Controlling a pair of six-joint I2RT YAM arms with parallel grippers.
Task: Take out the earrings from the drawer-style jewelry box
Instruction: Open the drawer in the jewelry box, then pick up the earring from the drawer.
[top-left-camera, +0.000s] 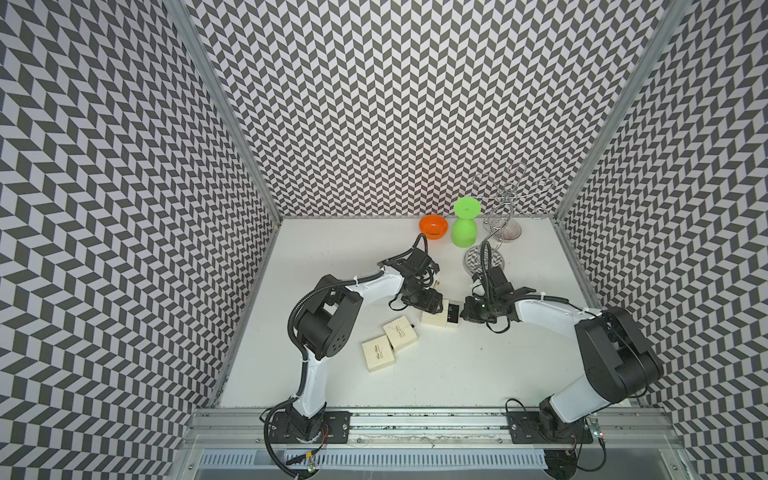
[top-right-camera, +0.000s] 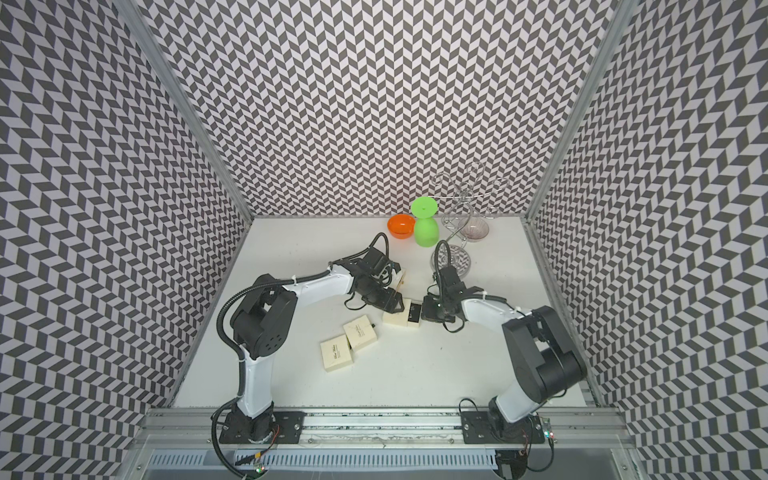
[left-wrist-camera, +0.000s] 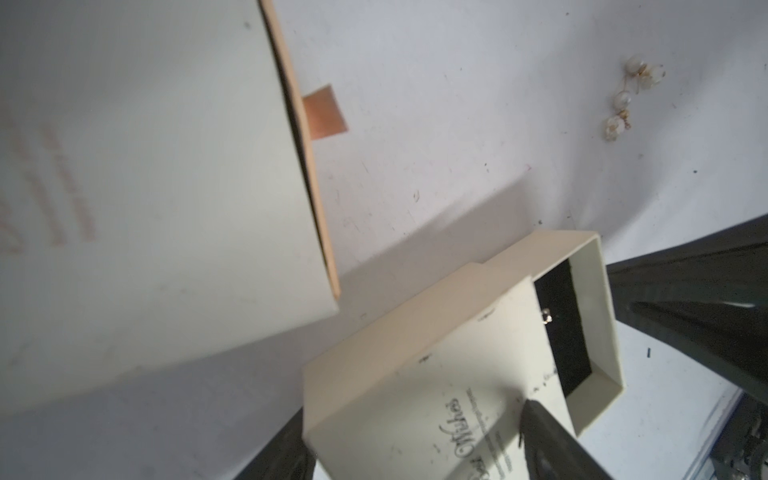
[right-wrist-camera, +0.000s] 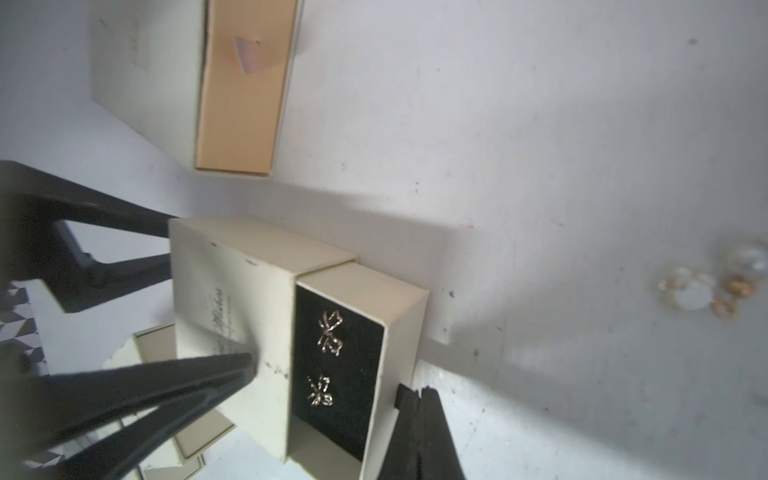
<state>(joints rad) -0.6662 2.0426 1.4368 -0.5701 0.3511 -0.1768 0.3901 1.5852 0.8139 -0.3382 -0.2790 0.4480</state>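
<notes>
The drawer-style jewelry box (top-left-camera: 432, 320) (top-right-camera: 394, 318) is cream and lies mid-table between my arms. Its drawer (right-wrist-camera: 399, 316) is slid partway out, showing black foam. Two small gold-toned bow-shaped earrings (right-wrist-camera: 330, 332) (right-wrist-camera: 319, 390) sit on that foam; only a glint of one earring (left-wrist-camera: 546, 316) shows in the left wrist view. My left gripper (left-wrist-camera: 415, 444) (top-left-camera: 432, 306) is shut on the box's outer sleeve (left-wrist-camera: 415, 374), one finger on each side. My right gripper (right-wrist-camera: 417, 392) (top-left-camera: 462, 312) is shut on the drawer's small black pull tab (right-wrist-camera: 401, 397).
Pearl-like pieces (right-wrist-camera: 706, 286) (left-wrist-camera: 623, 99) lie loose on the table beyond the drawer. Two closed cream boxes (top-left-camera: 400, 332) (top-left-camera: 377, 353) lie near the left arm, and another box (right-wrist-camera: 245, 83) sits behind. An orange bowl (top-left-camera: 433, 226), an upturned green glass (top-left-camera: 465, 228) and a wire stand (top-left-camera: 511, 199) are at the back.
</notes>
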